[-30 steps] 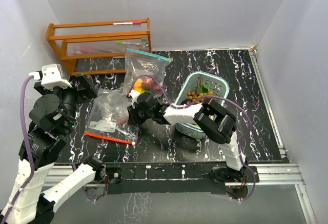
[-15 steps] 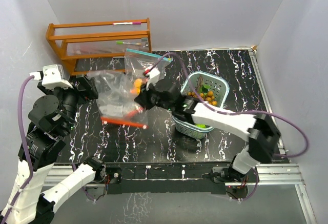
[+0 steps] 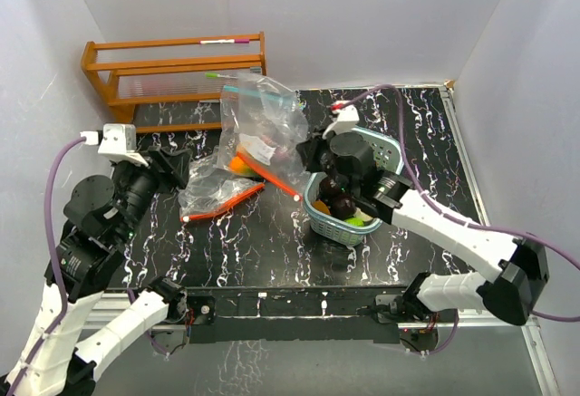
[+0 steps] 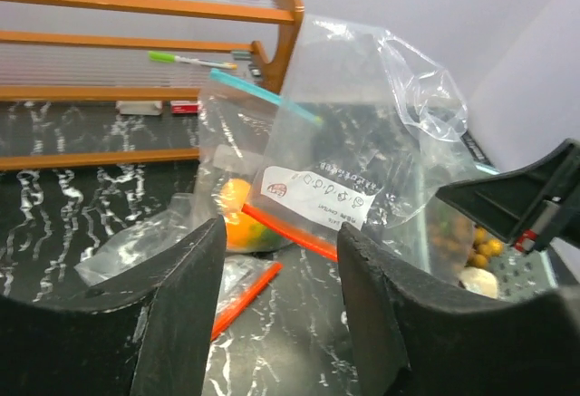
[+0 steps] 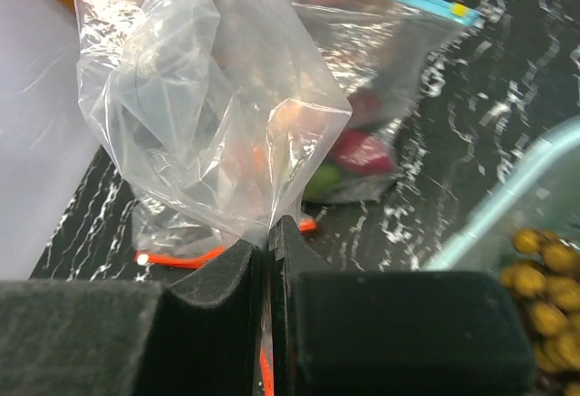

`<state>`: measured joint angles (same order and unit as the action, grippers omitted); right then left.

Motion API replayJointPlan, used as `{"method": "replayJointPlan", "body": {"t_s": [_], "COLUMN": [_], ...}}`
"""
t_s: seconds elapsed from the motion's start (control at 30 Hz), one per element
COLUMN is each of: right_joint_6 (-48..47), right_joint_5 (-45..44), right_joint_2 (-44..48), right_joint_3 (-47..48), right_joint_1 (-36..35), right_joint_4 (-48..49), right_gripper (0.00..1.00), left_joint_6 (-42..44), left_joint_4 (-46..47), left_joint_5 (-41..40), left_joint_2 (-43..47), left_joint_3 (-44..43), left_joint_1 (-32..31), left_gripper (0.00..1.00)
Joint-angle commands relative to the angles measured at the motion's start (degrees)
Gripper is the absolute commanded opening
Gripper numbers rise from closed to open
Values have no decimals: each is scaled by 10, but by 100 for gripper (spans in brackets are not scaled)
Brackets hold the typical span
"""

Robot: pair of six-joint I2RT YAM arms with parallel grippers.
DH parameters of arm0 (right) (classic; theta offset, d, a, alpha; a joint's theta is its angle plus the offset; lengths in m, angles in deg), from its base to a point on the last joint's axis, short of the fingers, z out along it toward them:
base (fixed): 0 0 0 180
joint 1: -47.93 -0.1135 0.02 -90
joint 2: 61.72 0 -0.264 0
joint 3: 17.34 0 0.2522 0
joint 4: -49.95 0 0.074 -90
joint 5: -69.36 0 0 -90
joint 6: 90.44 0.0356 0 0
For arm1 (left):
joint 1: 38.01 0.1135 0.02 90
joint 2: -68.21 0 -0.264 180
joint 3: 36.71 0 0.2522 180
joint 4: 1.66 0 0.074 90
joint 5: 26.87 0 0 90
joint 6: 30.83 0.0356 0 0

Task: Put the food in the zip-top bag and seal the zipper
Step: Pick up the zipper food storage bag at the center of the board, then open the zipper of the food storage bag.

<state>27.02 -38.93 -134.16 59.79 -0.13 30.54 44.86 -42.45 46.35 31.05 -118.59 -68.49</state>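
Observation:
My right gripper (image 3: 308, 153) (image 5: 272, 226) is shut on a fold of a clear zip-top bag (image 3: 267, 120) (image 5: 199, 97) with an orange-red zipper (image 3: 276, 177) and holds it up above the table. Behind it stands a teal-zippered bag (image 5: 385, 29) (image 4: 237, 133) holding food: an orange fruit (image 4: 237, 226), a dark red piece (image 5: 362, 153) and a green one (image 5: 323, 178). More food, brown nuts (image 3: 367, 168) and a dark red piece (image 3: 343, 204), lies in the teal basket (image 3: 391, 153). My left gripper (image 3: 178, 168) (image 4: 281, 233) is open and empty, left of the bags.
Another clear bag with a red zipper (image 3: 222, 200) (image 4: 243, 298) lies flat on the black marbled table (image 3: 272, 251). A wooden rack (image 3: 172, 74) with pens stands at the back left. White walls enclose the table.
My right gripper has carried the clear bag up and to the right, from the table's left-middle toward the basket. My left arm has shifted slightly right.

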Motion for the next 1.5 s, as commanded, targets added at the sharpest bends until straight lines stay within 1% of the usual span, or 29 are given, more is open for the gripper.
{"method": "replayJointPlan", "body": {"t_s": [0.0,0.1,0.13,0.23,0.33,0.5,0.57,0.63,0.73,0.93,1.23,1.47], "right_joint_6": [55,80,87,117,147,197,218,240,265,295,316,317], "right_joint_5": [-39,-21,-10,22,41,60,66,74,87,105,130,144], "right_joint_2": [79,108,114,134,151,174,180,184,189,197,194,189], "right_joint_3": [-31,-43,-42,-34,-23,-1,3,6,7,4,-6,-6], "right_joint_1": [31,51,58,77,91,103,105,105,105,105,106,106], "right_joint_4": [15,26,26,32,46,78,93,104,117,131,150,152], "right_gripper": [8,8,8,8,8,8,8,8,8,8,8,8], "left_joint_6": [-37,-89,-107,-163,-220,-292,-306,-315,-339,-390,-420,-423], "left_joint_4": [47,73,87,156,230,379,416,444,484,616,703,722], "left_joint_5": [73,109,123,173,204,218,213,212,213,209,230,235], "left_joint_2": [29,40,45,66,79,90,83,71,49,10,-59,-81], "left_joint_3": [29,67,83,139,188,271,288,293,306,344,336,321], "left_joint_1": [1,1,1,1,1,1,1,1,1,1,1,1], "left_gripper": [50,51,53,57,62,68,69,69,73,75,72,71]}}
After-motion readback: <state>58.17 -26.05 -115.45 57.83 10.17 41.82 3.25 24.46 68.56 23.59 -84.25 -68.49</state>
